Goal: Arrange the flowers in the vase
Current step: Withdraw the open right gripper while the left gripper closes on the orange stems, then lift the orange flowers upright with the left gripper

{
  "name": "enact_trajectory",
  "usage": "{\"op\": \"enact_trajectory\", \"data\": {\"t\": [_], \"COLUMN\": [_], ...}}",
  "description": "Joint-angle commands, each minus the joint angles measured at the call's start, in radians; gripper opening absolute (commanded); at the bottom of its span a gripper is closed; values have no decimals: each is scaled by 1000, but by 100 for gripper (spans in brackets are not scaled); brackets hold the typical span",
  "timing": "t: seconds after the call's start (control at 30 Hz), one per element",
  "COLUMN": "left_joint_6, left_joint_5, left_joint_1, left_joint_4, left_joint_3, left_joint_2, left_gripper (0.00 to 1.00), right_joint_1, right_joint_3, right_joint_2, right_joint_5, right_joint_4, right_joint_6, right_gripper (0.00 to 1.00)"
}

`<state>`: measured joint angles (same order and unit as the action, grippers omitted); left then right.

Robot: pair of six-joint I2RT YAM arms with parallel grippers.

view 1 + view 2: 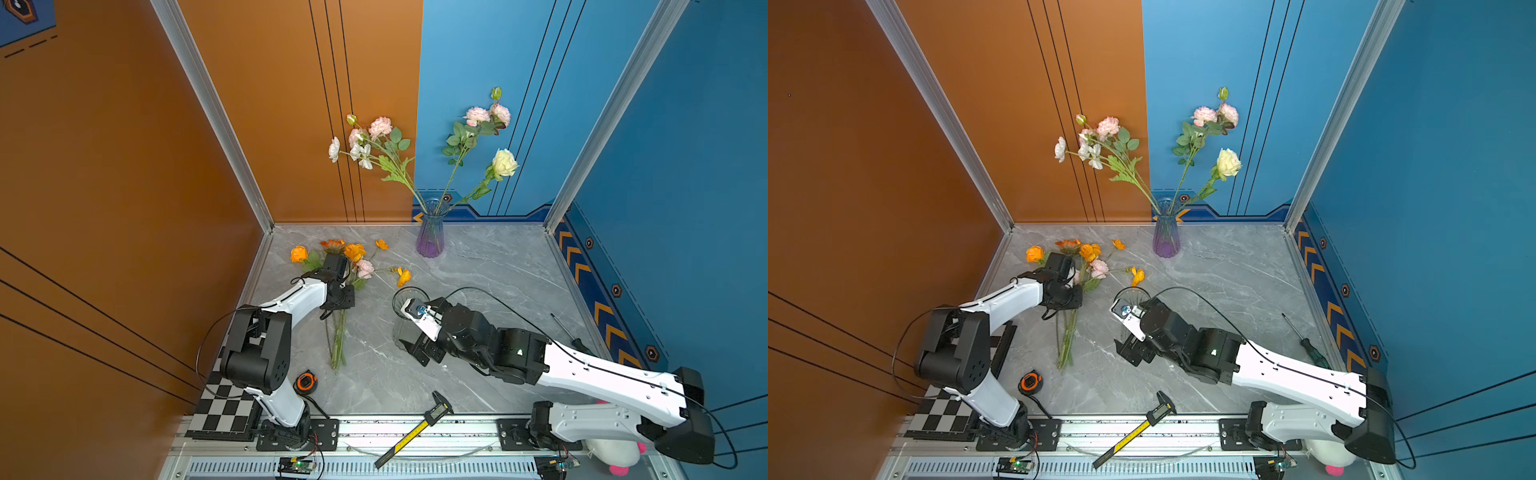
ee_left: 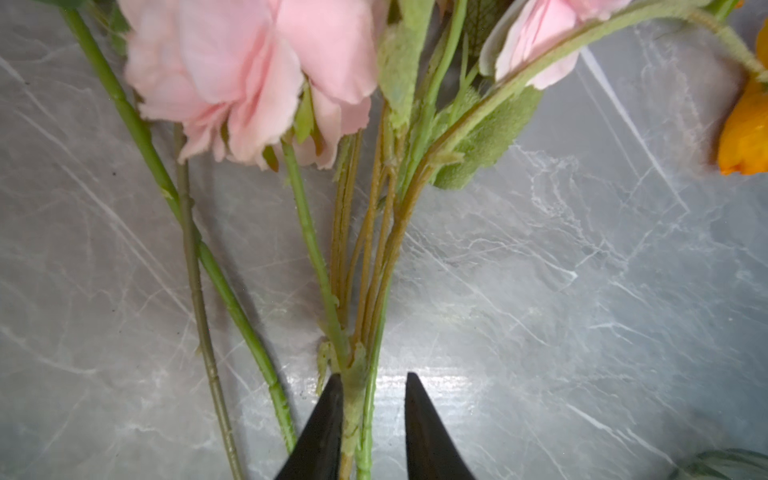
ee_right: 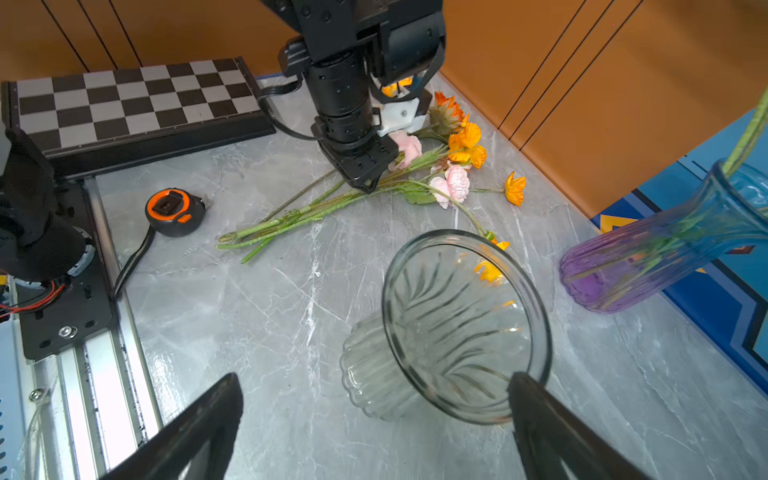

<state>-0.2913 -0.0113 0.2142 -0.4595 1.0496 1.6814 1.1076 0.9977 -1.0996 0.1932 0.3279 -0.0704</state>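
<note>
In the left wrist view the left gripper (image 2: 374,376) has its two black fingers (image 2: 324,428) on each side of a green stem (image 2: 353,405) of the loose flowers (image 2: 232,75). One finger touches the stem and the other has a small gap, so it is not squeezing yet. More thin stems lie right beside that one. The pinch could catch a few at once, or the stem could slip out, and then the bunch might drag or drop. In the right wrist view the right gripper (image 3: 374,375) is spread wide and holds nothing. One finger tip sits right by the rim of the clear vase (image 3: 465,328); I cannot tell if it touches. A bump there could knock the glass over. The clear vase looks empty. In both top views the loose flowers lie flat on the grey table (image 1: 498,257) at about ten o'clock. The clear vase stands near the middle. The purple vase (image 1: 430,239) stands at twelve o'clock, with pink, white and cream flowers (image 1: 380,126) standing in it.
</note>
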Motion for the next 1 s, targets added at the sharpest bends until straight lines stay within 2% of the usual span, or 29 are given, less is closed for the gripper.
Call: {"op": "enact_trajectory", "data": {"t": [0.0,0.17,0.3,0.43,0.6,0.97], "left_joint_6": [23,24,12,16,31,83], "left_joint_5": [-42,-32,-30,-21,-30,-1], "left_joint_1": [-11,-11,-8,-5,0,-15], "left_joint_4": [-5,-14,-27,-40,-54,-74], "left_joint_3": [24,48,64,67,73,81], "left_joint_2": [25,46,54,70,81,38], "left_gripper": [25,25,17,18,23,4], "right_joint_1": [-66,-71,-71,-82,-88,-115], "right_joint_3": [-56,-103,-163,-203,-202,-218], "right_joint_2": [106,171,245,290,269,251], "right_joint_5": [-82,-26,-36,-55,-66,-78], "right_joint_4": [-119,-120,-175,-211,-208,-229], "right_joint_6": [-13,-60,-73,-73,-72,-72], "right_gripper": [100,100,100,100,100,100]}}
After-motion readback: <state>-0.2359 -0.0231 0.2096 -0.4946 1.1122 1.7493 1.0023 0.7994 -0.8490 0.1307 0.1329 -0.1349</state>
